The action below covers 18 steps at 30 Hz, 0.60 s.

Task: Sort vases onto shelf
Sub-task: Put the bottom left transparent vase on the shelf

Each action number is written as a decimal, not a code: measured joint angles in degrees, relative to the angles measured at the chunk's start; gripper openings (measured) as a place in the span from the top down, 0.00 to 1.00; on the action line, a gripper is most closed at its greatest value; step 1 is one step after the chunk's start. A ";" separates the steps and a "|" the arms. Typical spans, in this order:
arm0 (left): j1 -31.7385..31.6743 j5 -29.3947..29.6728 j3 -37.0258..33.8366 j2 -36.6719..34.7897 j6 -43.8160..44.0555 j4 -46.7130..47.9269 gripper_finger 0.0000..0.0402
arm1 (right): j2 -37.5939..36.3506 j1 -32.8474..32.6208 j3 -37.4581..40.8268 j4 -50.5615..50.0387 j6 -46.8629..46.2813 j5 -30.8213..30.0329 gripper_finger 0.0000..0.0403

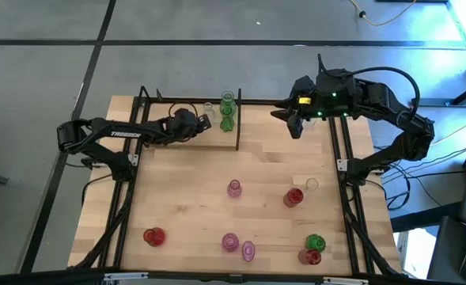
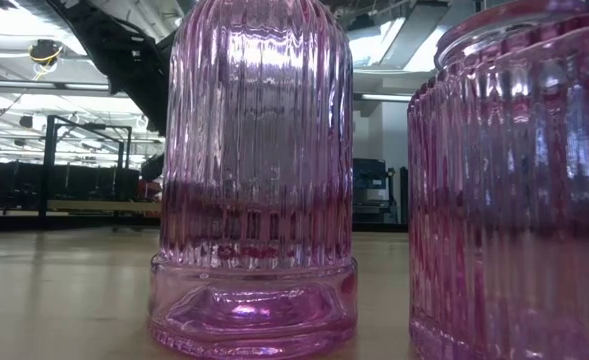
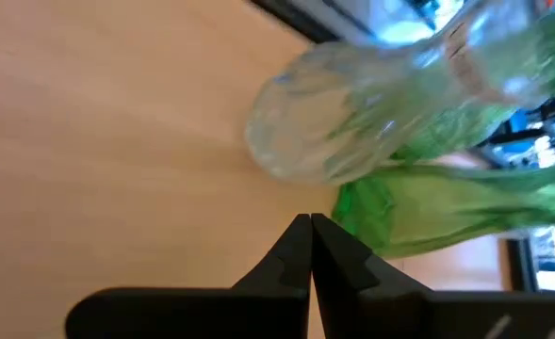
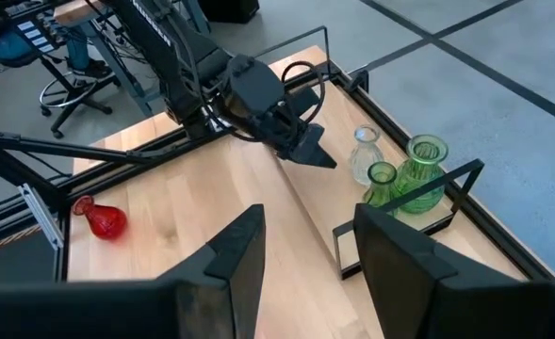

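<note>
The shelf (image 1: 187,139) stands at the table's far edge, and its board shows in the right wrist view as well (image 4: 326,200). At its right end stand a clear vase (image 4: 365,155) and two green vases (image 4: 421,175) (image 4: 382,185), each upright on its base. My left gripper (image 1: 206,122) is shut and hovers over the board, its tips (image 3: 311,224) just short of the clear vase (image 3: 352,122) and a green vase (image 3: 428,207). My right gripper (image 1: 293,120) hangs open, high above the table's far right, with nothing between its fingers (image 4: 319,254).
Loose vases stand on the table: pink (image 1: 234,188), red (image 1: 293,196), clear (image 1: 312,184), red (image 1: 153,236), two pink (image 1: 230,242) (image 1: 248,251), green (image 1: 315,242), red (image 1: 311,256). Two pink vases (image 2: 254,180) (image 2: 514,180) fill the low view. Black frame rails (image 1: 347,182) line the table's sides.
</note>
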<state>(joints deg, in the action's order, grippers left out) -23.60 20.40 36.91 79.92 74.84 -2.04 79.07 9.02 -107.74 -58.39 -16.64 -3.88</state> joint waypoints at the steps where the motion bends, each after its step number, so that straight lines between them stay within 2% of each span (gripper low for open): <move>1: 0.02 -0.17 0.00 0.49 0.02 -0.52 1.00 | -0.01 0.01 0.00 0.00 0.00 0.00 0.61; 18: -2.49 -0.59 0.00 5.74 0.00 -6.93 1.00 | 0.00 -0.01 0.00 -0.11 -1.33 0.04 0.61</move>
<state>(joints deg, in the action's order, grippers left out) -26.08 19.81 36.91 85.67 74.84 -8.97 79.06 9.02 -107.74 -58.50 -17.98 -3.84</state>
